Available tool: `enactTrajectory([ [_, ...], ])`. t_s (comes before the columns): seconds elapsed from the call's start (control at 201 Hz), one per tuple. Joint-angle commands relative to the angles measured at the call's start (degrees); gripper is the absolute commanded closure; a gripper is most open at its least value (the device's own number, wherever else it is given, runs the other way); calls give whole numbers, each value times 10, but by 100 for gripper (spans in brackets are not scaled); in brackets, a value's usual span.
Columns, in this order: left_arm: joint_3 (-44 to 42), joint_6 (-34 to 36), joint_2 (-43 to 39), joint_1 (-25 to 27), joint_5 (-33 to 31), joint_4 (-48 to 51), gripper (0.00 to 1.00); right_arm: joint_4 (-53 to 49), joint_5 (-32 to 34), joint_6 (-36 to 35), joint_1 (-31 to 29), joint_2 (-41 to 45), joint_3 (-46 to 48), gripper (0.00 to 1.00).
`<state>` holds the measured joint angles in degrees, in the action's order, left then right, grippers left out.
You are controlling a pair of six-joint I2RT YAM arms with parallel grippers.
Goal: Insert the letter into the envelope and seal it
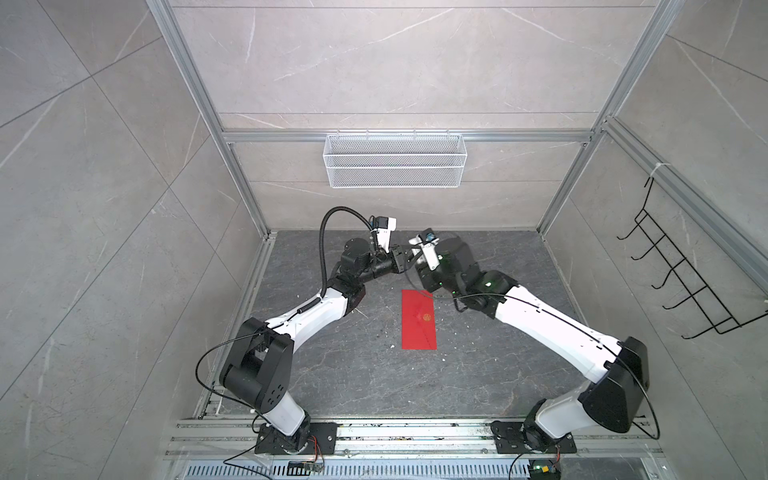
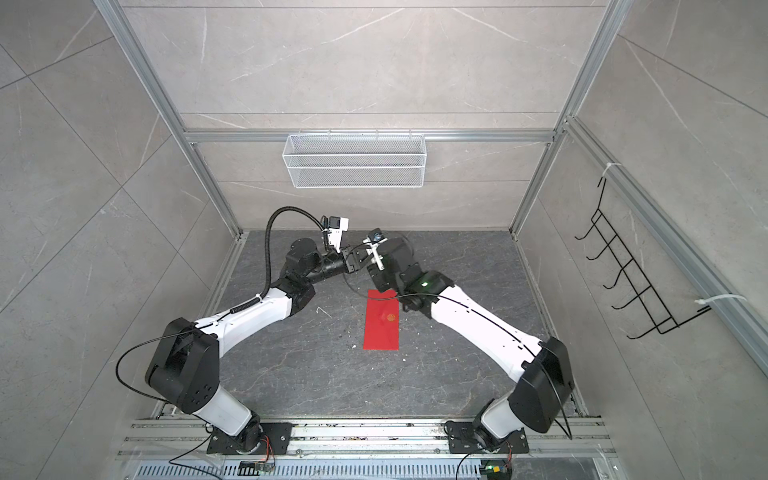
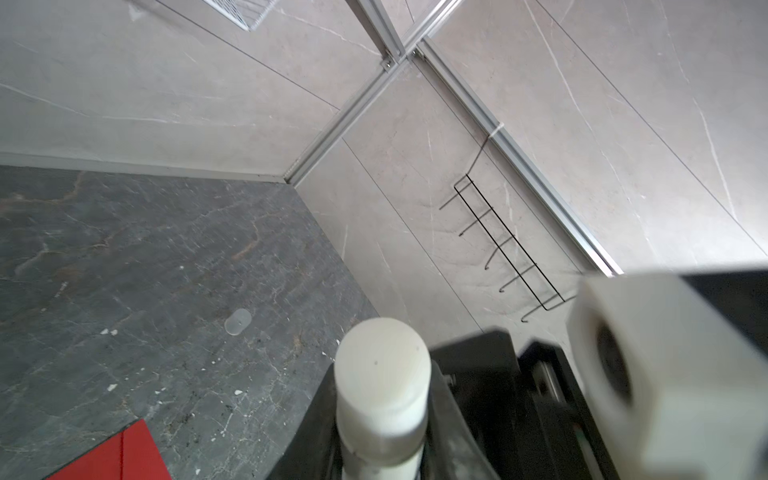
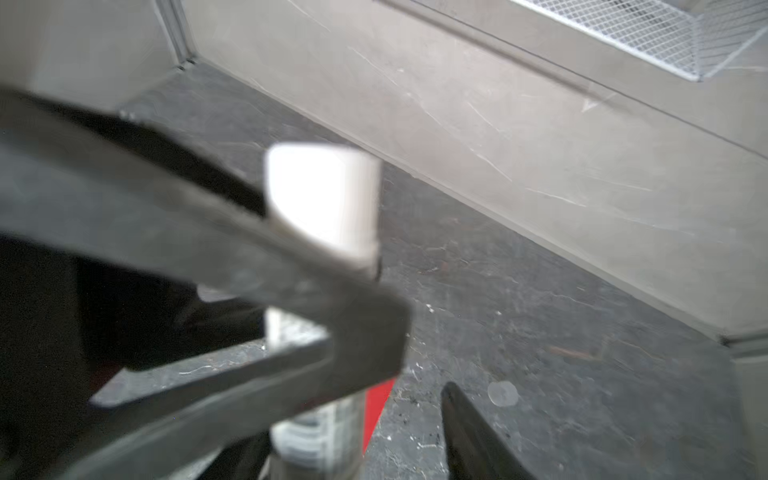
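Both your wrist views show the left gripper (image 3: 395, 415) pinching the white glue stick (image 3: 382, 374) just below its cap. In both top views that grip is lost among the wrists. A small clear disc (image 3: 237, 322) on the dark table (image 1: 332, 374) shows in the wrist views alone. The right wrist view has the right gripper (image 4: 353, 436) spread, its visible finger (image 4: 461, 428) clear of the tube. The white mesh basket (image 1: 395, 162) hangs on the back rail. The envelope (image 1: 419, 320), bright red with a gold emblem, lies flat mid-table, toward the arm bases from both grippers. You cannot tell what it holds.
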<state>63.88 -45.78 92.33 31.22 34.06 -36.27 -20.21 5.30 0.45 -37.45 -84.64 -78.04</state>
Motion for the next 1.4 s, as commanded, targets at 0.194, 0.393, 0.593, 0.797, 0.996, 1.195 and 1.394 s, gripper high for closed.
enactTrajectory([
  [0.194, 5, -63, -10, -16, 70, -95, 100, 169, -541, 139, 156, 46, 99, 35],
  [0.393, 6, -79, -5, -16, 79, -112, 100, 282, -629, 224, 192, 24, 130, 42],
  [0.593, 7, -86, 0, -16, 80, -117, 100, 314, -654, 249, 192, 4, 128, 46],
  [0.797, 12, -98, 10, -17, 81, -129, 100, 332, -672, 265, 191, -10, 124, 55],
  [0.996, 13, -101, 12, -16, 81, -130, 100, 341, -677, 273, 190, -18, 123, 65],
  [1.195, 13, -102, 13, -16, 81, -129, 100, 343, -677, 278, 187, -23, 121, 74],
  [1.394, 11, -96, 11, -16, 79, -120, 100, 339, -657, 281, 185, -19, 119, 92],
])
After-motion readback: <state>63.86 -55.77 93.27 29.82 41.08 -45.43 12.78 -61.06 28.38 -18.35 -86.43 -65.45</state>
